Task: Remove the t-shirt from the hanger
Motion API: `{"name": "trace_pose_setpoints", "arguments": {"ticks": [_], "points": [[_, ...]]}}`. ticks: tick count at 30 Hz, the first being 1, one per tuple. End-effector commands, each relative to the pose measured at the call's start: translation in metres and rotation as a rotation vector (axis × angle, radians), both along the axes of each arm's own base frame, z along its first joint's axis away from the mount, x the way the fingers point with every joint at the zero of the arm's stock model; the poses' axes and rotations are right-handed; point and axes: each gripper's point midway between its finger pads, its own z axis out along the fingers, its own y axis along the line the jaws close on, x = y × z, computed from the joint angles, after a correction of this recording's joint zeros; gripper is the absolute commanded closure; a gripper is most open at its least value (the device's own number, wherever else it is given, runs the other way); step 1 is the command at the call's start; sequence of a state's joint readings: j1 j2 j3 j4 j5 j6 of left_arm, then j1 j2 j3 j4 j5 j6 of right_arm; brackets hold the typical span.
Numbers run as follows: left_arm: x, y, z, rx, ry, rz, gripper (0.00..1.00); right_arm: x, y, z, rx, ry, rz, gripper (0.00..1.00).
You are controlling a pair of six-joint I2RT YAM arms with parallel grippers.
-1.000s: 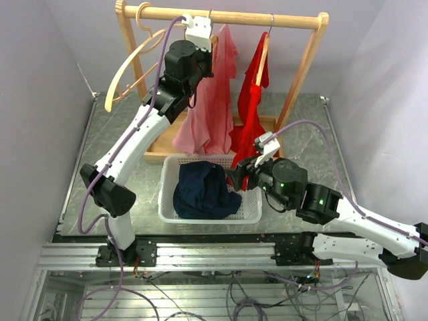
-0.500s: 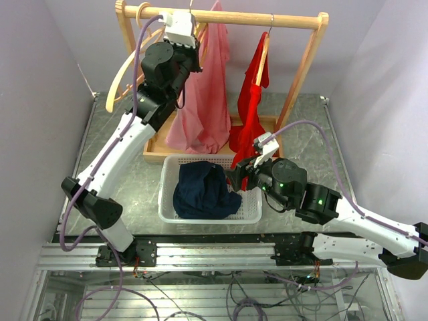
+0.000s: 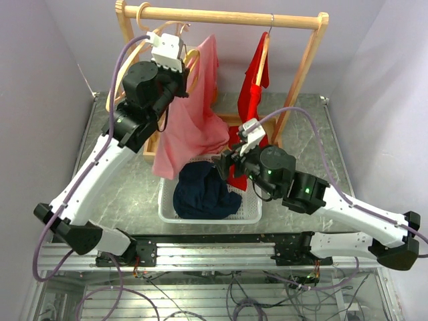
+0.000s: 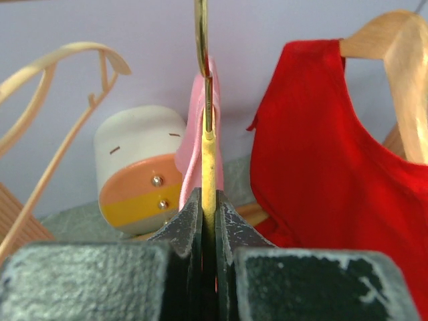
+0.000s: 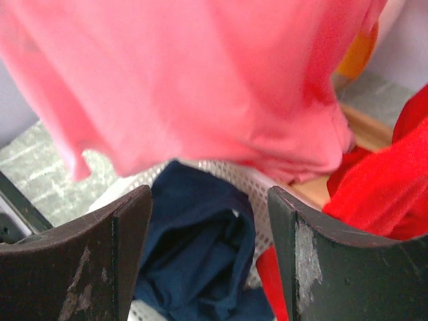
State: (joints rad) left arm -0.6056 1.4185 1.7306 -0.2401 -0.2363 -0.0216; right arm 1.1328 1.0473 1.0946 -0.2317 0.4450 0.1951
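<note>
Left claw (image 4: 208,204) pinching hanger (image 4: 208,167), wrist view only

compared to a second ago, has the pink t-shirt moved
Yes. The pink t-shirt on its hanger has swung left and down from the wooden rail, and its hem now overhangs the white basket.

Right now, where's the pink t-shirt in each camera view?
Top external: pink t-shirt at centre-left, in the upper half.
Left wrist: pink t-shirt is a narrow edge-on strip at centre, behind the hanger.
Right wrist: pink t-shirt fills the top half.
Shared landmark: red shirt, to its right in all three.
</note>
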Motion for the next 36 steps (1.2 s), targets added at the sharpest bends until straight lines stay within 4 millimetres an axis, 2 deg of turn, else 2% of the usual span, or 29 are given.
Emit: {"name": "trace_pose_setpoints", "arguments": {"ticks": [1,5,8,12,16,22,29,36], "points": [[-0.040,0.005,0.023,-0.053,-0.006,-0.105,0.93,0.016,0.012,0.056,0.057,-0.146,-0.024,0.28],[-0.066,0.007,0.016,-0.055,0.055,-0.163,0.93,0.038,0.018,0.088,0.094,-0.230,-0.102,0.24],[-0.082,0.012,0.009,-0.072,0.097,-0.178,0.93,0.066,0.020,0.103,0.141,-0.257,-0.138,0.22],[-0.098,0.020,0.003,-0.122,0.119,-0.177,0.93,0.104,0.018,0.108,0.198,-0.245,-0.144,0.22],[-0.107,0.023,-0.003,-0.165,0.134,-0.186,0.93,0.126,0.025,0.103,0.198,-0.248,-0.149,0.22],[-0.101,0.021,-0.012,-0.170,0.156,-0.171,0.93,0.134,0.039,0.097,0.224,-0.232,-0.112,0.22],[-0.096,0.012,-0.022,-0.182,0.175,-0.189,0.93,0.137,0.046,0.088,0.228,-0.214,-0.098,0.22],[-0.101,0.006,-0.022,-0.190,0.177,-0.230,0.93,0.147,0.057,0.071,0.205,-0.181,-0.097,0.24]]}}
